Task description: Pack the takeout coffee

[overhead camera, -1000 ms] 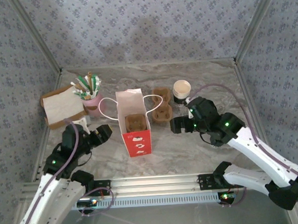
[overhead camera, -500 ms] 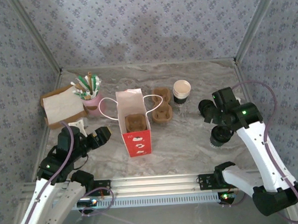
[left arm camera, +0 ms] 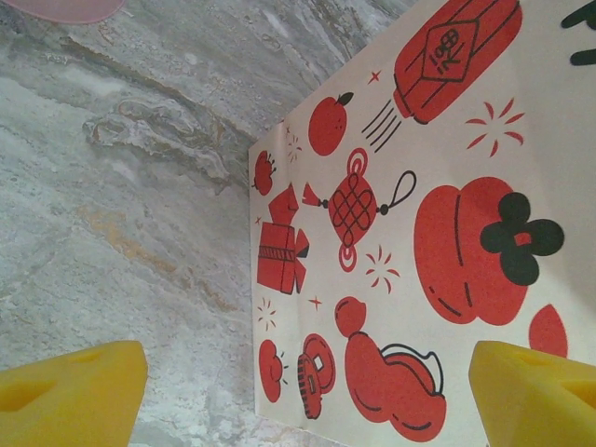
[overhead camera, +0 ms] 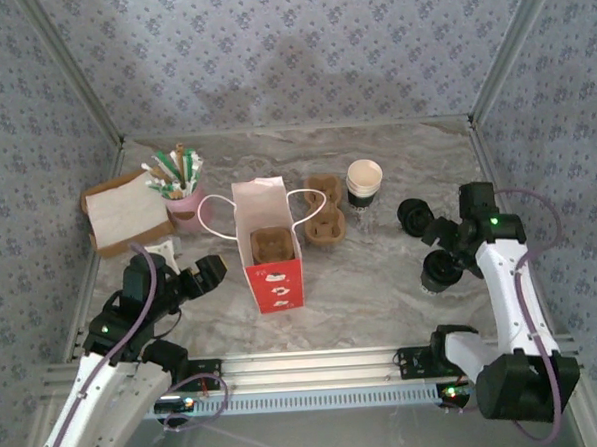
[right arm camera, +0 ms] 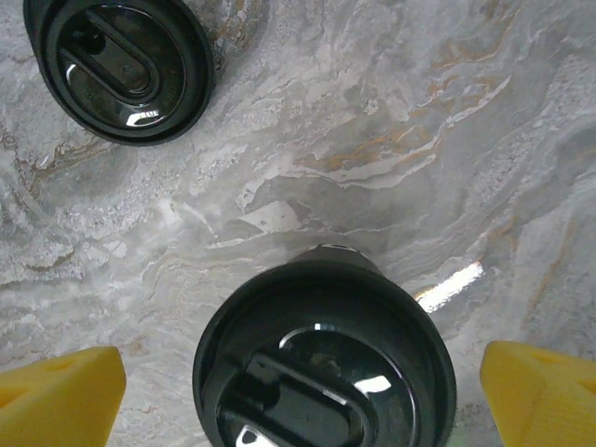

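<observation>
The right gripper has its yellow fingers wide apart and holds nothing. The small black paper cup, with a round black plastic lid on top, stands just under it, between the fingers. Another round black lid lies nearby. The left gripper is wide apart too, facing the red paper bag.
</observation>
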### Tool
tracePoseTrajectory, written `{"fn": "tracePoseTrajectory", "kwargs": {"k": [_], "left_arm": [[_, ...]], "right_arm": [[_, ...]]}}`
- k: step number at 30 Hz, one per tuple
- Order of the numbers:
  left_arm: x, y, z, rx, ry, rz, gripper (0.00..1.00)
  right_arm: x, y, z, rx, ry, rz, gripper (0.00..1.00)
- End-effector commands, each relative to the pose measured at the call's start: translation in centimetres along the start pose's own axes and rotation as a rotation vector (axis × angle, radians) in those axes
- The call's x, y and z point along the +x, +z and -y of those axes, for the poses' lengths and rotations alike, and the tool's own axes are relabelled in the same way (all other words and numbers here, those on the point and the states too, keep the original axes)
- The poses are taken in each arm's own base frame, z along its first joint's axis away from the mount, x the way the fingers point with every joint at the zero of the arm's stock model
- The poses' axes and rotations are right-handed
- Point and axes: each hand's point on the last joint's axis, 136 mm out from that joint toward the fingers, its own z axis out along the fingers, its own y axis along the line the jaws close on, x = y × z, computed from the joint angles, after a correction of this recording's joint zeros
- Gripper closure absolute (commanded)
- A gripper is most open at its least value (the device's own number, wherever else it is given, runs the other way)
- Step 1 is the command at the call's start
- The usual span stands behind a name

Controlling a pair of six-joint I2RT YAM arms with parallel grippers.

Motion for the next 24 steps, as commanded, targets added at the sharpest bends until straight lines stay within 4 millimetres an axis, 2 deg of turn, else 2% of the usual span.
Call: {"fn": "tracePoseTrajectory", "kwargs": {"k": [1,11,15,24], "left_arm": [[-0.8,-0.3,1.1,0.046,0.012,0.029,0.1],[-0.6,0.1,0.9,0.037,0.011,0.017,0.1],[-0.4,0.3,0.8,0.035,0.008,0.007,0.1],[-0.4,0.2,0.8,0.037,0.009,0.01,0.1]], "right_arm": [[0.2,1.3,-0.9,-0.058,-0.003,-0.032,0.0],[2.0,2.2,-1.9,-0.136,0.035,-0.087,0.0],[2.6,1.9,-2.4,-0.164,0.05,-0.099,0.0],[5.2,1.7,-3.9,-0.202,0.064,-0.148,0.0]]}}
